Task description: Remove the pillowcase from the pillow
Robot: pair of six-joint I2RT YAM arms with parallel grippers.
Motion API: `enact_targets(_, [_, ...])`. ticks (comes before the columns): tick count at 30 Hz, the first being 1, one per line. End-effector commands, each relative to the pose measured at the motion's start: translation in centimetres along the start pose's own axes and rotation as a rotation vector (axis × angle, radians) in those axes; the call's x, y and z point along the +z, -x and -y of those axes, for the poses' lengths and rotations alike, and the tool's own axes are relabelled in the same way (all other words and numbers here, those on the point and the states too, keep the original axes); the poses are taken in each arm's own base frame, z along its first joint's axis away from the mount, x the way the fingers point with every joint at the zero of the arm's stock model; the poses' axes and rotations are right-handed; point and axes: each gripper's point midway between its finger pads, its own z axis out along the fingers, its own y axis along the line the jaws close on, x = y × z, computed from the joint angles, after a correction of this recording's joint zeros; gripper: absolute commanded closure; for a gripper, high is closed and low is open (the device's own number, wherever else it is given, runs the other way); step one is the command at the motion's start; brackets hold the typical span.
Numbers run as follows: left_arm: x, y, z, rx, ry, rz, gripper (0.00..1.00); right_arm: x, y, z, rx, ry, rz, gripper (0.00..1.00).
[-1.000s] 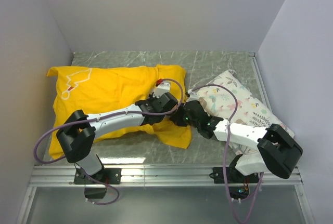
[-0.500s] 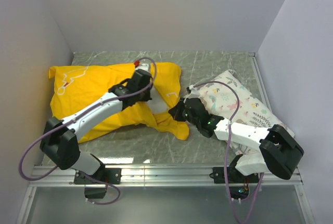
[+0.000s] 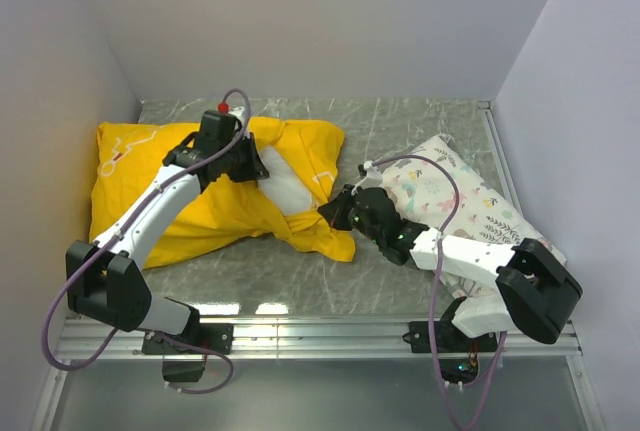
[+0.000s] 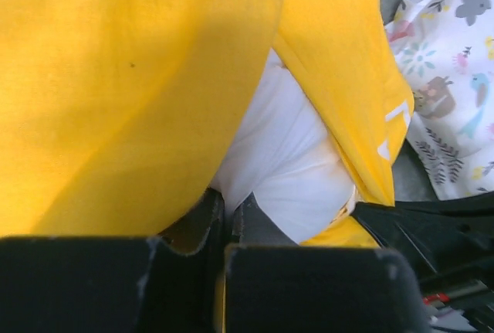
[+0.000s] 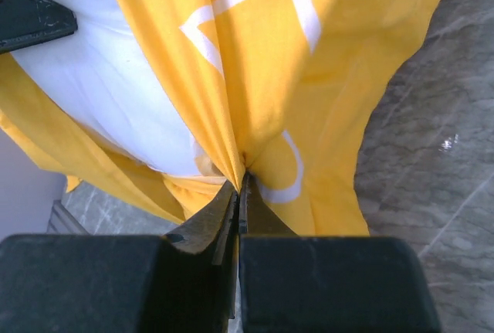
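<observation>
White pillow [image 3: 285,189] peeks from pillowcase [image 3: 170,206]
Cloth clamped in right claw [image 5: 241,182]; left claw [image 4: 226,209] together, hold unclear; most stripping remains

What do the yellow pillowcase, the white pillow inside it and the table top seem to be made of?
Pillowcase: thin woven cloth, likely cotton, matte; it crumples and gathers into sharp folds.
Pillow: smooth white fabric cover, probably over soft filling; it bulges plumply.
Table top: grey marble-look stone or laminate, slightly glossy; pale veins and light reflections show.
</observation>
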Motion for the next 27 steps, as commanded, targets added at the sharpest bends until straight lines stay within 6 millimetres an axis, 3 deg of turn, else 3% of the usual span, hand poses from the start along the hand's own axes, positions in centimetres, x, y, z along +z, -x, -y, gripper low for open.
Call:
enact_targets(1, [-6.1, 11.3, -2.5, -0.015, 0.063, 0.393, 1.0, -2.4, -6.3, 11.0, -0.096, -0.362, -0.202, 1.0])
enact_targets(12, [-8.9, 15.0, -3.6, -0.093, -0.012, 0.468, 1.0, -2.5, -7.3, 12.3, -0.086, -0.396, -0.216, 1.0])
enact_targets(23, [-9.7, 15.3, -3.7, -0.084, -0.022, 0.454, 1.0, -2.4, -7.7, 12.7, -0.083, -0.402, -0.222, 1.0])
enact_targets(27, [-10.6, 16.4, -4.3, -0.1, -0.037, 0.466, 0.99, -2.5, -7.9, 13.0, -0.08, -0.412, -0.223, 1.0])
